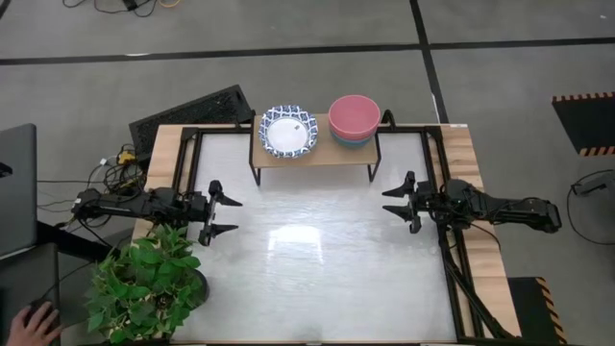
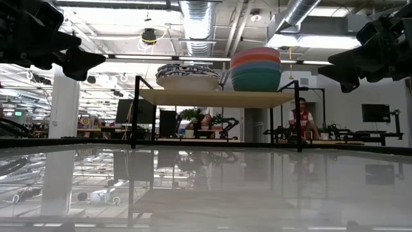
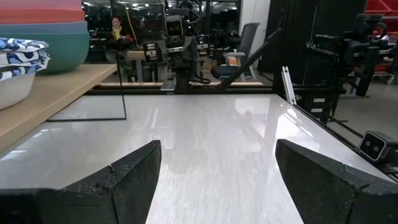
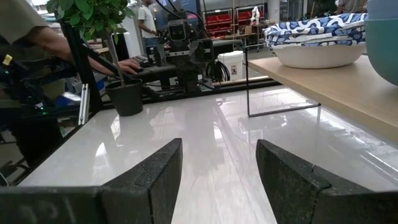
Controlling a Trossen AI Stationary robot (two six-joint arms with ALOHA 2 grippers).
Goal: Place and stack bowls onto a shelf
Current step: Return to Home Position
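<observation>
- Left gripper (image 1: 229, 215): fingers wide apart, holding nothing and touching nothing. It hangs above the left side of the table (image 1: 327, 279), well apart from the shelf (image 1: 336, 156).
- Right gripper (image 1: 388, 202): fingers also apart and empty, clear of every bowl. It hovers over the right side of the table, facing the other gripper across the bare middle.
- The shelf stands at the far edge of the table, between the two arms.
- Patterned bowls (image 1: 288, 131): stacked on the left half of the shelf board. The low view shows a layered stack, but the rims overlap too closely to count, so four is likely but not confirmed.
- Red-pink bowl (image 1: 354, 113): on the right half of the board, nested on a stack of orange-red, blue and green bowls (image 2: 261, 78) and just beside the patterned stack.
- Progress, as judged: no bowl shows on the table top in any view, so placing and stacking look complete. All that appears left is parking the arms.
- Potted plant (image 1: 144, 288): at the near left corner, apart from the work.
</observation>
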